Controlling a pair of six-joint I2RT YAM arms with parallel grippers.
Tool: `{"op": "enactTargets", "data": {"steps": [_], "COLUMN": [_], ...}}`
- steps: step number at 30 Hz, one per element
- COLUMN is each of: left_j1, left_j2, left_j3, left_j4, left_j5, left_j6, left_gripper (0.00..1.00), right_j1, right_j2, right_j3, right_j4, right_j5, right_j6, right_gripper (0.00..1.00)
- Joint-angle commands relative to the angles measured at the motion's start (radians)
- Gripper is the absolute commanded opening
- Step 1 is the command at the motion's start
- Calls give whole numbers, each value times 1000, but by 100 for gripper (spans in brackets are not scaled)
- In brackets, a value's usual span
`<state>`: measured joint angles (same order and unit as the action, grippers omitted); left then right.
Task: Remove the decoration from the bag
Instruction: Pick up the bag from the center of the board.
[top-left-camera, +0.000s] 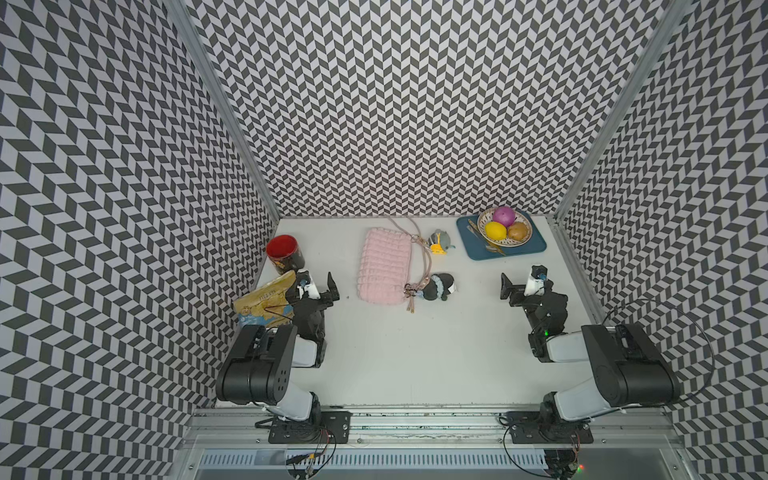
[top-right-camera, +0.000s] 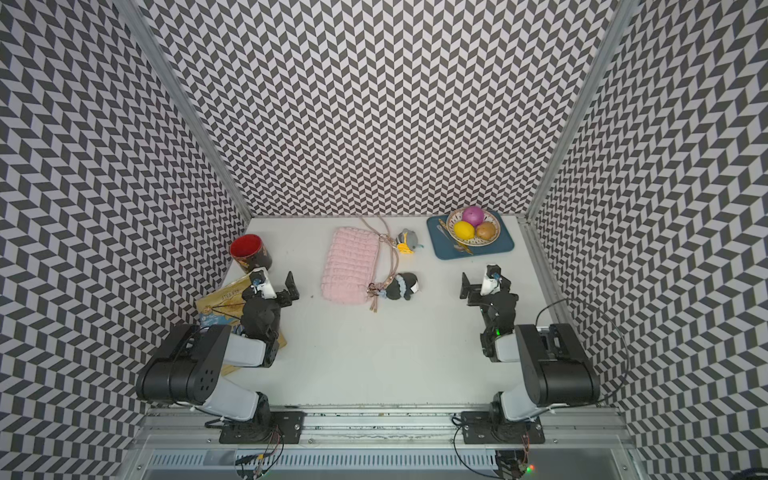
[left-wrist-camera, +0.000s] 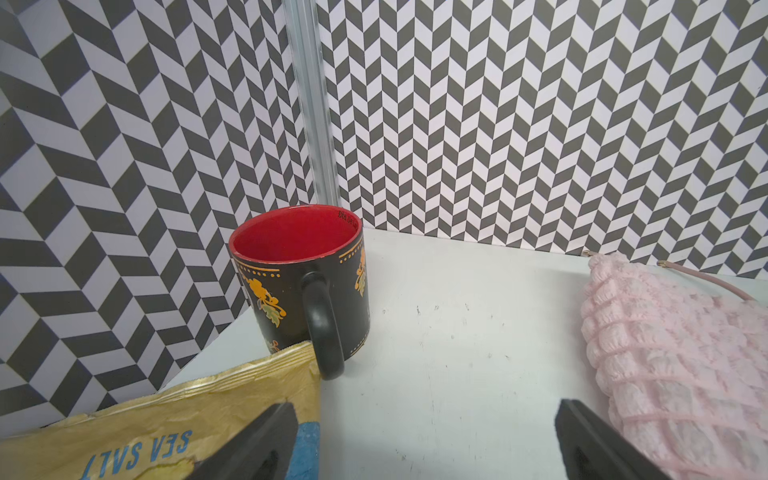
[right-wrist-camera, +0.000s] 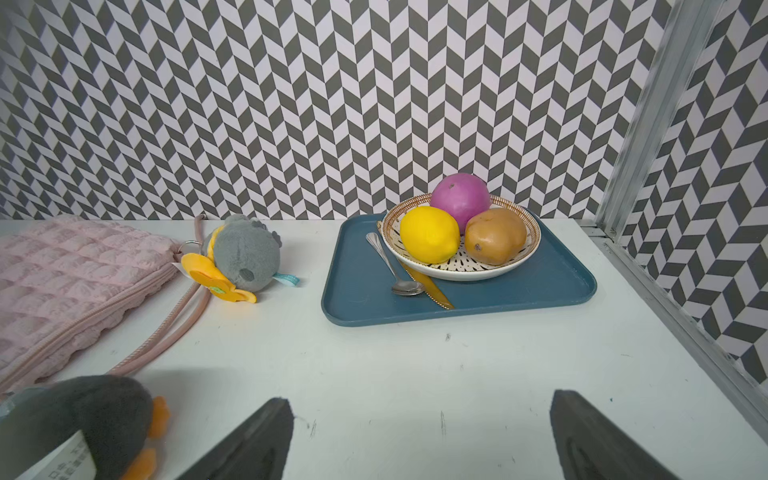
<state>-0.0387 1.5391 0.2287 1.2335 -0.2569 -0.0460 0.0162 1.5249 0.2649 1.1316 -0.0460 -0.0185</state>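
The white table (top-left-camera: 415, 353) is walled on three sides by chevron-patterned panels. Both arms sit folded low at its near edge.

The bag (top-left-camera: 384, 266), pale pink and quilted, lies flat in the middle of the table towards the back wall, its long side running front to back. Its pink cord straps (top-left-camera: 426, 262) trail along the side facing the right arm.

A blue tray (top-left-camera: 534, 245) occupies the far right corner, well apart from the bag. A yellow-blue chips packet (top-left-camera: 259, 305) lies at the left wall, partly under the left arm. Just behind it stands a black mug (top-left-camera: 286, 253) with a red inside, and in the left wrist view its handle touches the packet's edge.

On the tray a patterned bowl (top-left-camera: 482, 227) holds three pieces of fruit, one purple, one yellow and one brown.

A dark plush charm (top-left-camera: 440, 286) rests at the bag's near corner by the gold clasps, between the bag and the right gripper (right-wrist-camera: 419, 399). A grey plush charm (top-left-camera: 441, 241) with yellow trim lies further back, beside the straps.

A spoon (right-wrist-camera: 395, 266) and a gold knife (right-wrist-camera: 432, 286) lie on the tray, against the bowl.

The left gripper (left-wrist-camera: 428, 411) stands beside the bag, with bare table between them. Both grippers are spread wide and empty.
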Motion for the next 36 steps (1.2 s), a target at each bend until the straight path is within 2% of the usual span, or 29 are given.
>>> {"op": "enactTargets", "data": {"steps": [1,12,14,17,19,23,29,32,36], "left_j1": [-1,13,8,-20,-35,-52,-199,-288,-387], "left_j2": [8,1,-43,-145,-211,-317,-393,-400,-373], "left_j3": [18,15,15,76,121,206,336,380,414], "left_j4": [22,25,8,-196,-322,-536,-837,-938,-999], "left_j5": [5,33,22,-27,-65,-18,27,123,159], "left_j6": [-2,-6,-3,3,-19,-197,-300,-337,-318], "left_gripper": [100,100,100,100,100,100,100,100,100], "right_j1": [-4,-4,-4,-4,-5,-3,18,53,125], "right_j2": [9,1,-40,-161,-239,-367,-477,-496,-497], "right_j3": [18,12,13,97,110,153,215,245,250], "right_j4": [60,75,68,-201,-245,-347,-498,-618,-701], "right_j5": [-6,-2,-16,-54,-71,-181,-339,-413,-415], "right_j6": [-5,2,1,-21,18,125,268,265,253], "right_gripper": [100,100,100,100,100,100,100,100,100]}}
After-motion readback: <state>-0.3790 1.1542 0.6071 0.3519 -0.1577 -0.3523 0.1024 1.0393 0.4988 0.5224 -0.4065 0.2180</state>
